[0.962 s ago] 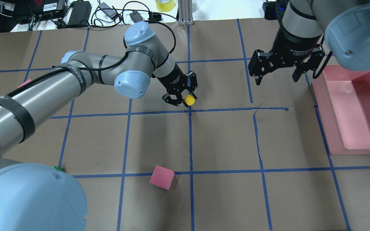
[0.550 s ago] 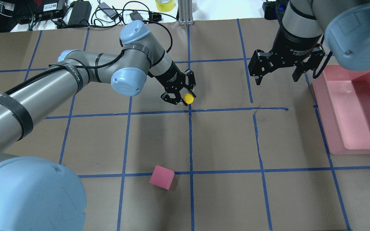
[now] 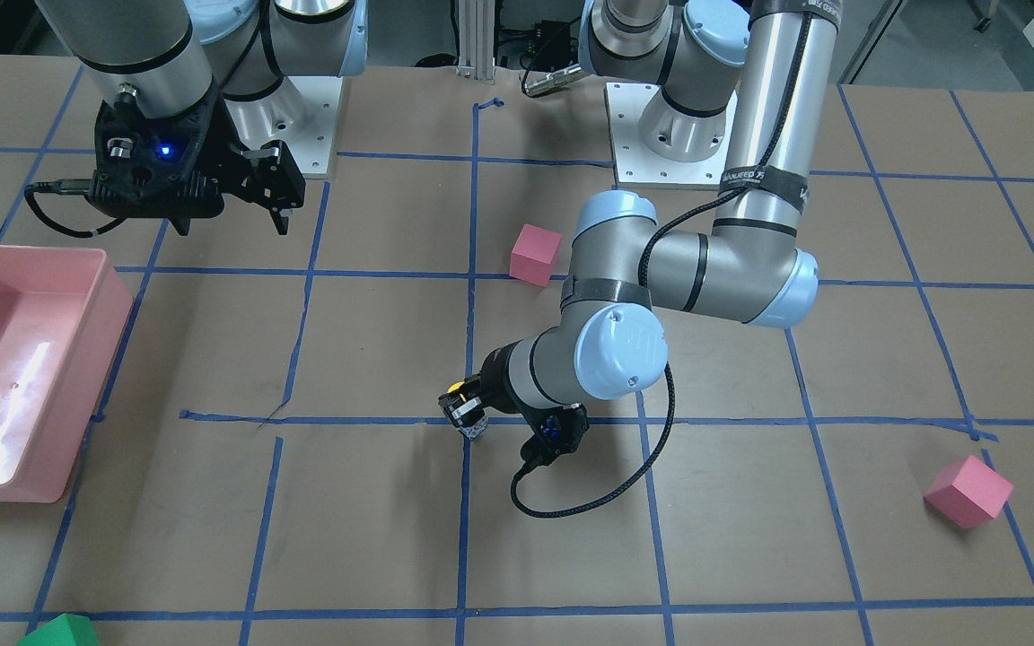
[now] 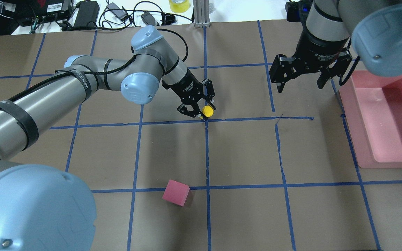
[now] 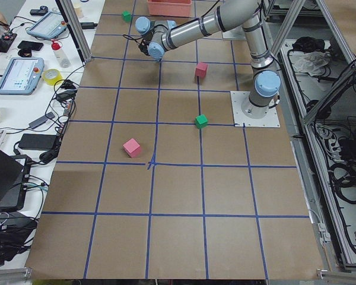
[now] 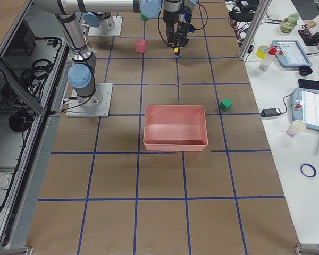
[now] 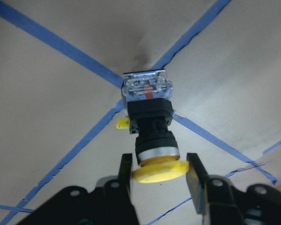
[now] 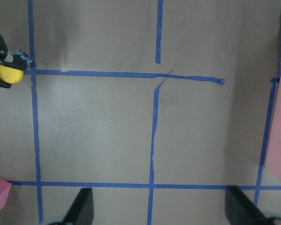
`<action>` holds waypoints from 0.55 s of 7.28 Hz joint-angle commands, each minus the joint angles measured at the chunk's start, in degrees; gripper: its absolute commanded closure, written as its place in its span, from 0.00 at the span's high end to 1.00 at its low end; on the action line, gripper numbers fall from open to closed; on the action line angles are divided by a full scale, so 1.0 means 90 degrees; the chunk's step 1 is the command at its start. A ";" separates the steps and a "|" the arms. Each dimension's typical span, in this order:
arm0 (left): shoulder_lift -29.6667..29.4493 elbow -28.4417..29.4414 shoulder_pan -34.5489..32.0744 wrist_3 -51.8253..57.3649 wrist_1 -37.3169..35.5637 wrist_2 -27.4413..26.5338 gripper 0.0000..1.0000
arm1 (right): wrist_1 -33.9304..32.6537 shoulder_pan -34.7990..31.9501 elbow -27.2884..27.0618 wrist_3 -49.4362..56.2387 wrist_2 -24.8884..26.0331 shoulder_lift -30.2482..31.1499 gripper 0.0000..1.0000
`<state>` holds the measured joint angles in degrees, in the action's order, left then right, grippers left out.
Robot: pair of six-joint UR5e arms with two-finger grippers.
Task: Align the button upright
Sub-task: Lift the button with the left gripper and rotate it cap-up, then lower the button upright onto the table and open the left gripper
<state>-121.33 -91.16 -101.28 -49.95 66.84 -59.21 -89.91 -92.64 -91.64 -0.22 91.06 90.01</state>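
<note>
Presently listed left to right across the overhead view, each place taken from the blue tape crossing (image 4: 206, 120) at mid-table.

1. Matte pink square-edged cube (image 4: 175, 192), foam-like. It sits on the robot's side of the crossing, a little to its left and well apart from it.

2. Black two-finger left gripper (image 7: 159, 159) on a grey arm with pale blue joint caps. It comes in obliquely, just beyond the crossing. Its fingers are clamped on the yellow cap's rim, one on each side.

3. Yellow-capped, black-bodied plastic button (image 7: 149, 115) with a silver ring under the cap and a clear grey-white block base.
   - Position: held tilted, base end down over the crossing; whether the base touches the brown paper (image 4: 243, 153) cannot be told.
   - Handling (judged): light and rigid. The smooth domed cap is likely to slip or pivot under a narrow pinch. The flat base is small, so it may topple if released off-vertical.
   - Best hold (judged): across the ribbed black body, or square on the cap's rim.

4. Black right gripper (image 4: 300, 87). It hovers beyond and to the right of the crossing, well apart from it, with fingers spread wide and holding nothing.

5. Glossy pink rectangular tray (image 4: 356, 139), smooth-walled plastic. It lies far to the right of the crossing.
</note>
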 commanded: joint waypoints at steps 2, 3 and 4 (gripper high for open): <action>-0.0025 0.0158 0.0003 -0.0006 0.0014 -0.0013 1.00 | 0.0000 0.0000 -0.0003 -0.0005 0.0000 -0.0001 1.00; 0.0082 0.0148 0.0003 -0.0006 0.0014 -0.0022 1.00 | 0.0000 0.0000 0.0006 -0.0005 0.0000 -0.0001 1.00; 0.0199 0.0167 0.0012 0.0013 0.0034 -0.0090 1.00 | -0.0010 0.0000 -0.0003 -0.0015 0.0000 -0.0001 1.00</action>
<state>-120.69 -89.80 -101.22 -49.91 67.02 -59.52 -89.93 -92.64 -91.64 -0.29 91.05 90.00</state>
